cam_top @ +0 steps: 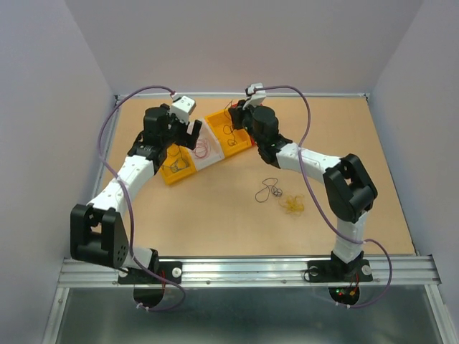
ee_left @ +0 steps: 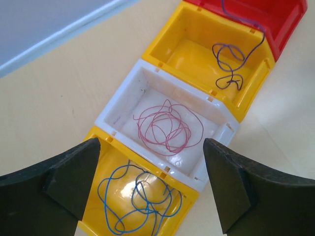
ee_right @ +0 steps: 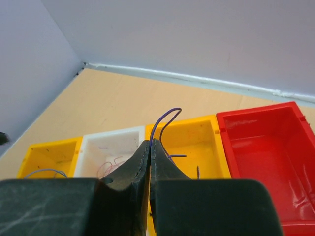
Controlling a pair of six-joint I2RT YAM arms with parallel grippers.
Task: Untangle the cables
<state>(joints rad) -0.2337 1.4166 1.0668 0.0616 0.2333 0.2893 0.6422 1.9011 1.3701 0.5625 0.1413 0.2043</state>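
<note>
A row of bins holds sorted cables. The blue wire (ee_left: 138,199) lies in the near yellow bin (ee_left: 101,147), the pink wire (ee_left: 165,129) in the white bin (ee_left: 128,86). My left gripper (ee_left: 150,160) hangs open and empty above these two bins (cam_top: 188,136). My right gripper (ee_right: 149,143) is shut on a purple wire (ee_right: 165,118), whose loop sticks up above the fingertips, over the second yellow bin (ee_right: 197,135). That wire trails into this bin (ee_left: 231,66). A dark wire (cam_top: 269,190) and a yellow wire clump (cam_top: 292,206) lie loose on the table.
A red bin (ee_right: 266,147) ends the row beside the second yellow bin. The bins stand diagonally near the back of the table (cam_top: 215,215). Grey walls close the left, back and right sides. Lavender cables run along both arms.
</note>
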